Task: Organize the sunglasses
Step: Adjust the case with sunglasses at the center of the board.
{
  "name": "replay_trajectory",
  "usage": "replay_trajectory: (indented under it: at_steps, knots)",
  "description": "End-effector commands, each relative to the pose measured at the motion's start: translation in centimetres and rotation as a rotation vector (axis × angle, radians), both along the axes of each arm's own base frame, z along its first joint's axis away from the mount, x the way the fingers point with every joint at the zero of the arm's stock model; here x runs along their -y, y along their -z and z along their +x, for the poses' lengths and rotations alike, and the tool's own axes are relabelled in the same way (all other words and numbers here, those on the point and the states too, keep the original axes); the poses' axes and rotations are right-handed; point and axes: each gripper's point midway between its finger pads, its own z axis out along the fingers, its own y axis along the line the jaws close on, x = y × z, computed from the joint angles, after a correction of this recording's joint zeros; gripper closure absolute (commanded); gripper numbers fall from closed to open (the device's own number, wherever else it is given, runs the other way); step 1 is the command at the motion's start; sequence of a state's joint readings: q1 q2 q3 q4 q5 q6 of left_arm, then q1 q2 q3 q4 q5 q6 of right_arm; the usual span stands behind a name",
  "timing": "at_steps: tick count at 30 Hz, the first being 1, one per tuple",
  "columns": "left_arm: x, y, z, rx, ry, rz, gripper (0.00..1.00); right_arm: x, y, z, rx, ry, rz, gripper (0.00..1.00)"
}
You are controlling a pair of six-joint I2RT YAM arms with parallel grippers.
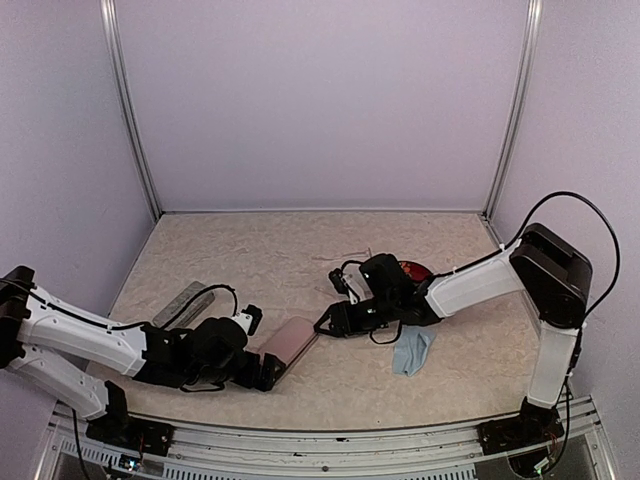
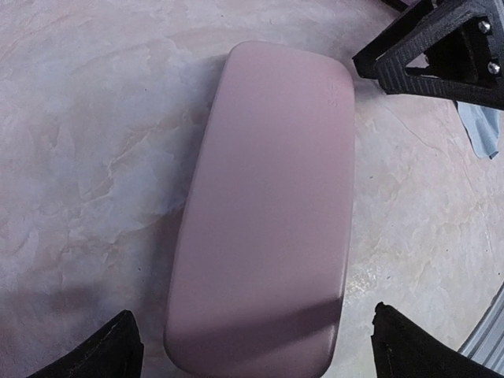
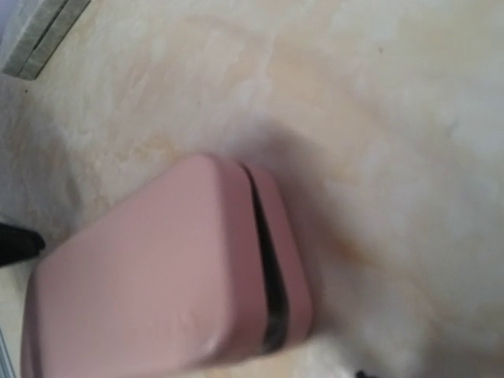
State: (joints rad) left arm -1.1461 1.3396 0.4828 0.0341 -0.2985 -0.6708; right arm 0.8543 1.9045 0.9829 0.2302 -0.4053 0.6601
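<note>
The red-pink sunglasses [image 1: 412, 270] lie at the right, partly hidden behind my right arm. The pale pair shows only as thin arms [image 1: 352, 252] behind that arm. A closed pink case [image 1: 290, 345] lies between my grippers and fills the left wrist view [image 2: 268, 213]. My left gripper [image 1: 268, 370] is open, its fingers wide apart on either side of the case's near end without touching it. My right gripper [image 1: 328, 322] hovers at the case's far end and looks open and empty. Its black fingers [image 2: 441, 55] show in the left wrist view. The right wrist view, blurred, shows the case's corner [image 3: 173, 276].
A grey case [image 1: 185, 303] lies at the left beside my left arm. A light-blue cloth [image 1: 410, 352] lies under my right forearm, and its edge shows in the left wrist view [image 2: 484, 126]. Walls enclose the table on three sides.
</note>
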Motion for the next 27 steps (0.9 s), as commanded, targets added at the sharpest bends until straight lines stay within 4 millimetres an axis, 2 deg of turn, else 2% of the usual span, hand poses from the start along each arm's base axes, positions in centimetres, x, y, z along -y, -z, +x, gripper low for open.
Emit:
replay_trajectory:
  at_steps: [1, 5, 13, 23, 27]
  knots:
    - [-0.7, 1.0, -0.6, -0.018, 0.034, 0.057, 0.01, 0.4, -0.9, -1.1, 0.018, -0.025, 0.017, 0.44]
    - [-0.6, 2.0, -1.1, -0.045, 0.063, 0.085, 0.02, 0.4, -0.6, -1.9, 0.008, -0.043, 0.015, 0.42]
    - [-0.7, 2.7, -1.0, -0.046, 0.048, 0.133, 0.12, -0.6, 0.8, -4.0, -0.025, -0.086, 0.006, 0.44]
    - [-0.8, 3.0, -0.6, 0.002, 0.032, 0.240, 0.42, -2.0, 2.1, -5.1, -0.061, -0.117, 0.027, 0.47]
    - [-0.5, 3.8, -1.1, 0.023, 0.052, 0.293, 0.49, -2.1, 2.3, -5.0, -0.065, -0.112, 0.029, 0.47]
